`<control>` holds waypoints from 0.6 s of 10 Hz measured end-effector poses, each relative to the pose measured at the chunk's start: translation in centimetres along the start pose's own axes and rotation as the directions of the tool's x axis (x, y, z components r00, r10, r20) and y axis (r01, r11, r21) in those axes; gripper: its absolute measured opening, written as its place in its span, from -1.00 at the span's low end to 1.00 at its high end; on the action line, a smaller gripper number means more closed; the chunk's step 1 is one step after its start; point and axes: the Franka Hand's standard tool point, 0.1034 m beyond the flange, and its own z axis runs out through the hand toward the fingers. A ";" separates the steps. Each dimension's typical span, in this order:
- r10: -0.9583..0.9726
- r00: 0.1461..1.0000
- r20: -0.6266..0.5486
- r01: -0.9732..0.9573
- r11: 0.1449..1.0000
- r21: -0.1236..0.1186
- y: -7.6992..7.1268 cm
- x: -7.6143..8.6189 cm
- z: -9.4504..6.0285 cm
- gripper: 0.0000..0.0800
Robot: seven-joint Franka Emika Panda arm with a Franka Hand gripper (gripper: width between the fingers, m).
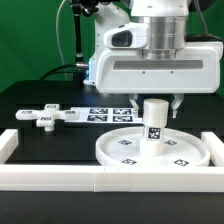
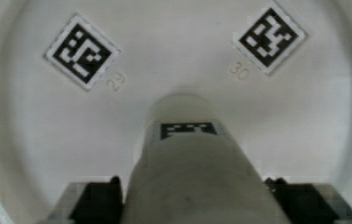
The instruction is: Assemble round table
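Leg (image 1: 154, 122) stands upright on disc (image 1: 190, 150), roughly at its centre, tag facing the exterior camera. Gripper (image 1: 155, 104) hangs straight over it, one finger each side of the leg's top. In the wrist view the dark fingers (image 2: 98, 197) sit right against the leg's sides. Cannot tell if the jaws actually clamp it or only straddle it.

Disc lies flat on black table (image 1: 40, 95), near the front rail (image 1: 60, 180), rim up, several tags on its floor. Wrist view shows two of those tags (image 2: 86, 54) past the leg, plus one tag on the leg itself (image 2: 192, 128).

Base (image 1: 45, 117) lies flat at the exterior view's left, well apart from the disc, untouched. Marker board (image 1: 108, 112) is between base and disc, behind the disc, partly hidden by leg and gripper. Rail runs along the front and turns up both sides.
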 end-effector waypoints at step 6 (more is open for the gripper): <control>0.367 0.930 0.007 -0.367 0.930 0.013 -0.2 0.0 0.0 0.02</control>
